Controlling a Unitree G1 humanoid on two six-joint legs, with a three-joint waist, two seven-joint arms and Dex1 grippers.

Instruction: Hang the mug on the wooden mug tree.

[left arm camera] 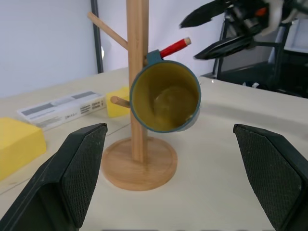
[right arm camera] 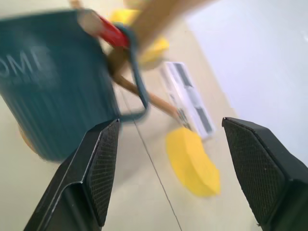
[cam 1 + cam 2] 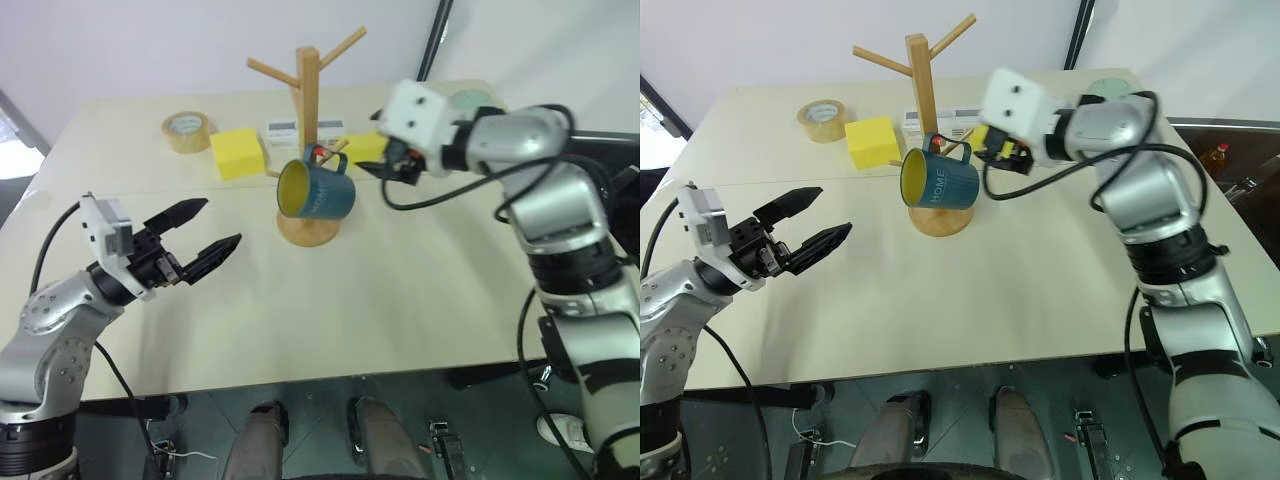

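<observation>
right eye view shows one mug (image 3: pixel 938 181), dark teal with a yellow inside, and on its side the word "home" is written in pale letters. it hangs by its loop handle on a red-tipped peg of the one wooden mug tree (image 3: pixel 927 120), tilted, with the mouth turned toward the robot and the body above the round base. the right gripper (image 3: pixel 392 166) is just beside the mug, on the handle side, with its two fingers spread wide and holding nothing. the left gripper (image 3: pixel 203 231) hovers over the table (image 3: pixel 400 290), well apart from the tree, jaws also wide open and empty. behind the tree i count one roll of tape (image 3: pixel 187 131), two yellow blocks (image 3: pixel 238 153) and one white box (image 1: pixel 62 108) with dark bars of print, too small to read.
</observation>
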